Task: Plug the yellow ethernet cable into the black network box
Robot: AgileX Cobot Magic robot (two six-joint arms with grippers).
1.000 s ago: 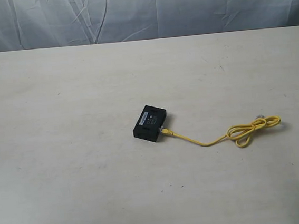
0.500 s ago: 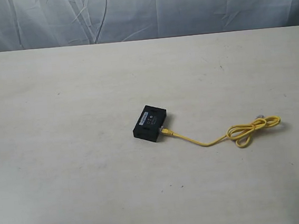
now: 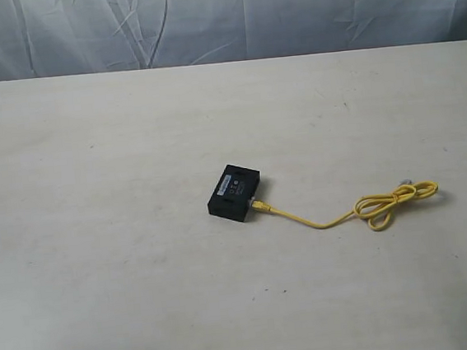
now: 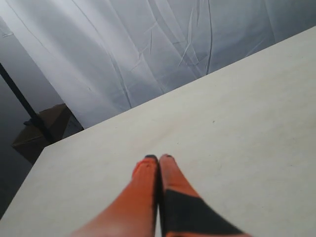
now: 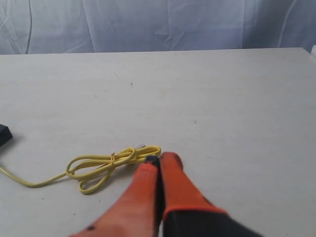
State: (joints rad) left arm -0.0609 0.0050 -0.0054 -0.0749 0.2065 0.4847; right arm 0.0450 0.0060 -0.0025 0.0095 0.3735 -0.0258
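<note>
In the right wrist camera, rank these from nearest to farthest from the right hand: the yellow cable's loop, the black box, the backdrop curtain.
1. The yellow ethernet cable, its loop lying just beside the tips of the right hand.
2. The black network box, only a corner in view, farther along the cable.
3. The curtain, beyond the far edge of the table.

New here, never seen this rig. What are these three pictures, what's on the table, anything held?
A robot with two arms, each ending in an orange two-finger gripper. The exterior view looks over the pale table from off the arms; neither arm shows there. On it lie a small flat black plastic network box and a thin bright-yellow ethernet cable, one end at the box's side, the other bunched in a loop. The other views come from wrist cameras: the left gripper over bare table, the right gripper near the loop. Both are shut, holding nothing.
</note>
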